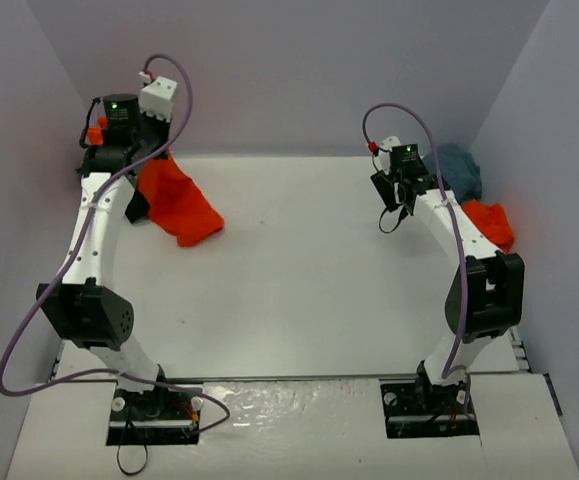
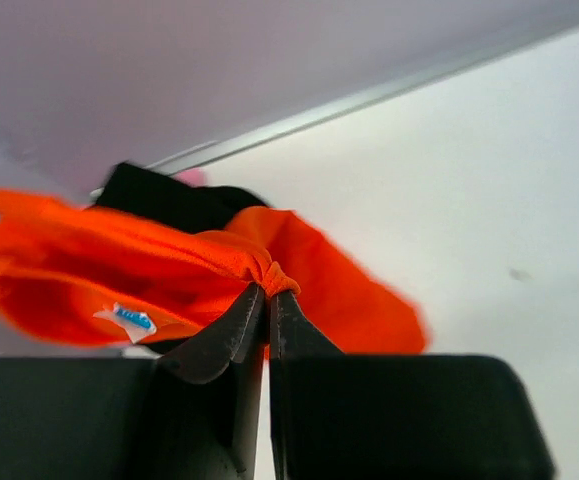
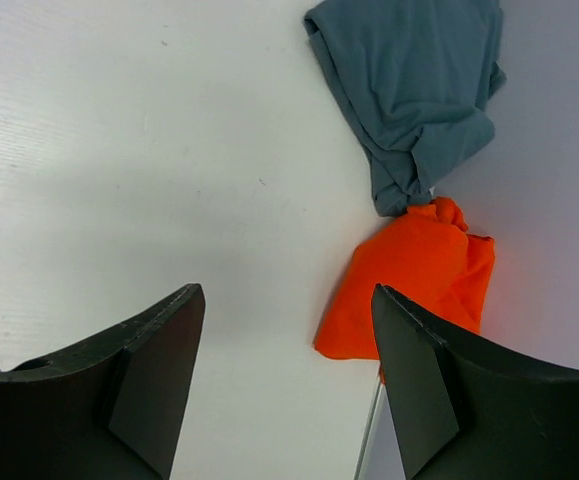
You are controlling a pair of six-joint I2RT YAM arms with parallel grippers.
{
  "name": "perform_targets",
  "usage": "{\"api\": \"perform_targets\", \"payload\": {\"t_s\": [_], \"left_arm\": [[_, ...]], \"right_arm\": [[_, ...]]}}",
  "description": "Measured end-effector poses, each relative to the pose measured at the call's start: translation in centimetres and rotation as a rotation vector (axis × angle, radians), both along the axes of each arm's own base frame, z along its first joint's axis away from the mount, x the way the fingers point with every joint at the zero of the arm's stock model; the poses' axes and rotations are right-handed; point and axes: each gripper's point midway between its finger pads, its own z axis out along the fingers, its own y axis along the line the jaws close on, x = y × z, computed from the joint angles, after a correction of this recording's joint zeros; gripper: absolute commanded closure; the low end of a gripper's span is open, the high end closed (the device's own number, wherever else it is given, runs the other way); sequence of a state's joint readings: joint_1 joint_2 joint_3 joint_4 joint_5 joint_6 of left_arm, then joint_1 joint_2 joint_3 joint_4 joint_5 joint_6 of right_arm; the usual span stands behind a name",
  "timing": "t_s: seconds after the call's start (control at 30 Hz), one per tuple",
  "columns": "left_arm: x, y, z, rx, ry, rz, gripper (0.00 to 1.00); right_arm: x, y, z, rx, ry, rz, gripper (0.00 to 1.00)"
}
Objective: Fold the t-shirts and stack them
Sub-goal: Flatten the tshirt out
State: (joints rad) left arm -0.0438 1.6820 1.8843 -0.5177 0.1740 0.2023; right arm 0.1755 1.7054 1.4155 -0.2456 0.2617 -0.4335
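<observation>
My left gripper [image 1: 97, 135] is raised at the far left corner and is shut on a bright orange-red t-shirt [image 1: 176, 205], which hangs from it with its lower end by the table. In the left wrist view the jaws pinch a bunched fold of that shirt [image 2: 199, 270], and the black t-shirt [image 2: 184, 205] and a bit of pink cloth [image 2: 191, 177] show behind it. My right gripper [image 1: 389, 195] is open and empty above the table at the far right. The teal-grey t-shirt [image 3: 414, 85] and the second orange-red t-shirt [image 3: 414, 285] lie bunched by the right wall.
Grey walls close the table on the left, back and right. The table's right edge [image 3: 369, 440] runs just beside the second orange-red shirt. The left arm's cable [image 1: 29, 320] loops out over the left side.
</observation>
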Motion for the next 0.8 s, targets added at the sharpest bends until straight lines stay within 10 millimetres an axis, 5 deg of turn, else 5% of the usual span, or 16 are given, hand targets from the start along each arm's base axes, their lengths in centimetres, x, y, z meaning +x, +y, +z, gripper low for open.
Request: {"api": "perform_targets", "payload": {"t_s": [0.1, 0.23, 0.33, 0.43, 0.5, 0.6, 0.73, 0.8], "left_arm": [[-1.6, -6.6, -2.3, 0.012, 0.070, -0.160, 1.00], [-6.2, -15.3, -8.1, 0.027, 0.241, -0.408, 1.00], [-10.6, -19.1, -11.0, 0.016, 0.375, -0.585, 1.00], [-14.6, -21.1, -11.1, -0.034, 0.459, -0.749, 1.00], [-17.3, -21.6, -9.4, -0.099, 0.482, -0.856, 1.00], [-18.6, -20.8, -2.5, -0.216, 0.371, -0.959, 1.00], [-19.2, -14.9, 7.0, -0.233, 0.085, -0.919, 1.00], [-21.2, -12.8, 8.7, -0.185, 0.009, -0.890, 1.00]], "right_arm": [[0.0, 1.1, -0.1, 0.010, 0.004, 0.029, 0.35], [-0.1, 2.1, -0.2, 0.018, 0.009, 0.056, 0.35], [-0.1, 2.4, -0.3, 0.022, 0.010, 0.065, 0.35], [-0.1, 2.4, -0.3, 0.022, 0.010, 0.066, 0.35], [-0.1, 2.4, -0.3, 0.022, 0.012, 0.066, 0.35], [-0.1, 2.4, -0.6, 0.021, 0.017, 0.066, 0.35], [-0.1, 2.5, -0.8, 0.024, 0.023, 0.070, 0.35], [-0.1, 2.7, -0.8, 0.026, 0.024, 0.076, 0.35]]}}
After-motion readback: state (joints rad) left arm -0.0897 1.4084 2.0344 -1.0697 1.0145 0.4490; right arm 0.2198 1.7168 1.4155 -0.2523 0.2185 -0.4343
